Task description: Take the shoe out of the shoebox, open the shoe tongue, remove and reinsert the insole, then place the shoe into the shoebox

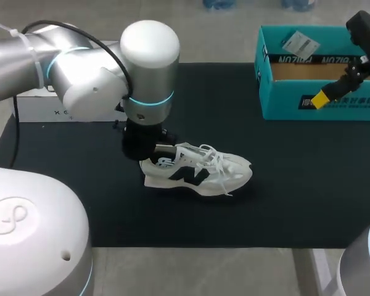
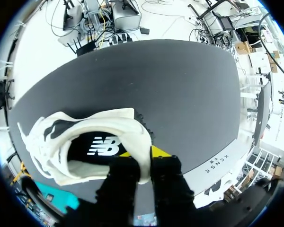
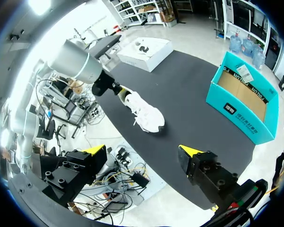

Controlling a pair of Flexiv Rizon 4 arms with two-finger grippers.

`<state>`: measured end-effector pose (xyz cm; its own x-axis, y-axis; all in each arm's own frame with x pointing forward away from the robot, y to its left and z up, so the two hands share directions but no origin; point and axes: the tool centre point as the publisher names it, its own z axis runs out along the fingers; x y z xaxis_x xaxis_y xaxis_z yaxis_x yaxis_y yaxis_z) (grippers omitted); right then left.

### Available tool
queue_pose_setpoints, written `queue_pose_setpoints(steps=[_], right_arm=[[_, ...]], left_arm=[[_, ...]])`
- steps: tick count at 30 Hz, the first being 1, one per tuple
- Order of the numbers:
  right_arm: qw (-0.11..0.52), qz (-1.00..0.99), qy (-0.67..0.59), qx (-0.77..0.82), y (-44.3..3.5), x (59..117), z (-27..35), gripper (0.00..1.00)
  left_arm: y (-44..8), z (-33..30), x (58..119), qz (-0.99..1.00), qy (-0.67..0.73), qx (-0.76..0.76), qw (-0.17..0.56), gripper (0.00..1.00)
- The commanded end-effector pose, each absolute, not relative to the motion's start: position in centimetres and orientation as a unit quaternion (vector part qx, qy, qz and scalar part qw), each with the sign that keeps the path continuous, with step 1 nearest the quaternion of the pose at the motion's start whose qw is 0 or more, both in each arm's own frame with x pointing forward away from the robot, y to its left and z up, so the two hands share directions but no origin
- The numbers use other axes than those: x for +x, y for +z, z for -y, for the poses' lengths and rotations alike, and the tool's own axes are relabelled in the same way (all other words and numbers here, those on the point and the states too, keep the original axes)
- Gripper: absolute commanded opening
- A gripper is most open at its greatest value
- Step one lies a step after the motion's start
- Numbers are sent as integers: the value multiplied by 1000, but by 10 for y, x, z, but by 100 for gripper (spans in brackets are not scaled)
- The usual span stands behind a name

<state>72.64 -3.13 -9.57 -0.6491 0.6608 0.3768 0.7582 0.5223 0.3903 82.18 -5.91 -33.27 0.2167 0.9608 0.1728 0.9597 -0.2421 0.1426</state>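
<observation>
A white shoe (image 1: 197, 172) with black side markings stands upright on the black mat (image 1: 283, 185), its toe pointing right. My left gripper (image 2: 143, 153) is shut on the heel collar of the shoe (image 2: 85, 142), one finger inside the opening and one outside. In the head view the left gripper (image 1: 149, 151) is mostly hidden under its wrist. The teal shoebox (image 1: 320, 108) stands open at the back right, with only a paper tag showing inside it. My right gripper (image 1: 324, 97) hangs above the box's front wall. The right gripper (image 3: 142, 151) is open and holds nothing, high up and well to the right of the shoe (image 3: 144, 113).
A white box lid (image 1: 49, 108) lies at the mat's back left, behind my left arm. The shoebox (image 3: 244, 99) sits near the mat's right edge. Bare mat stretches between shoe and box and in front of the shoe.
</observation>
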Motion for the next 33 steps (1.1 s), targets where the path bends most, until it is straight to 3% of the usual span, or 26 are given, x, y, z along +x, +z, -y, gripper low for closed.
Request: queue_pose_setpoints(steps=[1,26,27,28,29,33], right_arm=[[92,868,-266,-409,-96,728,31,100],[92,868,-266,-409,-96,728,31,100],[92,868,-266,-409,-96,728,31,100],[92,868,-266,-409,-96,728,31,100],[92,868,-266,-409,-96,728,31,100],[92,868,-266,-409,-96,728,31,100]], left_arm=[[-342,67,827,-618,115,778,-12,0],[-358,68,822,-618,132,775,-29,0],[-358,68,822,-618,133,774,-29,29],[-356,67,822,-621,137,771,-31,87],[-354,67,822,-621,138,771,-28,100],[-335,59,822,-631,122,766,-11,100]])
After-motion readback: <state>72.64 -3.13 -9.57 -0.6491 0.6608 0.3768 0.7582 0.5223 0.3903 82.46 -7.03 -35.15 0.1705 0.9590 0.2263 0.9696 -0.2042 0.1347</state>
